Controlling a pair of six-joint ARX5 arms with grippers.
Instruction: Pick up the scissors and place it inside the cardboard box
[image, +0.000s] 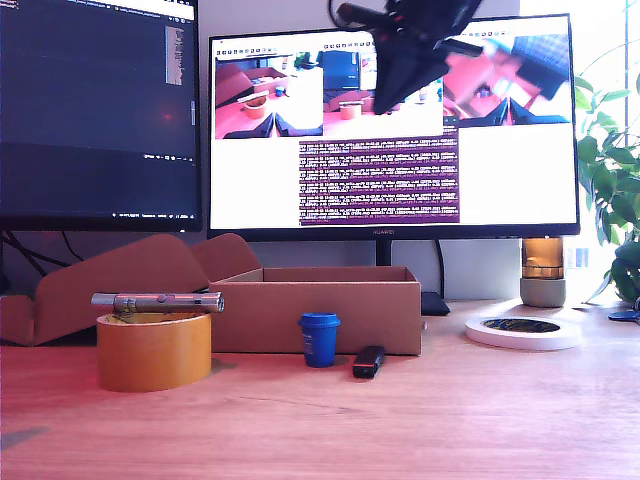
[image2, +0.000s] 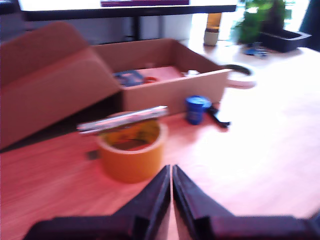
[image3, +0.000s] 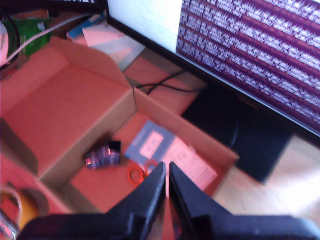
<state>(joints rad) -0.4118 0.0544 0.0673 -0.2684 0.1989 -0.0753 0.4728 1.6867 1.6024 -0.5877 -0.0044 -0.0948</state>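
Scissors (image3: 136, 174) lie blurred, seemingly inside the cardboard box (image3: 75, 105)

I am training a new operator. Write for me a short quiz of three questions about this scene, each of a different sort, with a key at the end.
1. True or false: the scissors lie inside the cardboard box.
2. What rests across the top of the tape roll?
A. the blue cup
B. a silver pen-like stick
C. the scissors
3. Fill in: the jaws of my second gripper, above the box, are ____.

Key
1. True: orange ring handles show on the box floor in the second wrist view.
2. B
3. shut, and they hold nothing. My first gripper is shut too.
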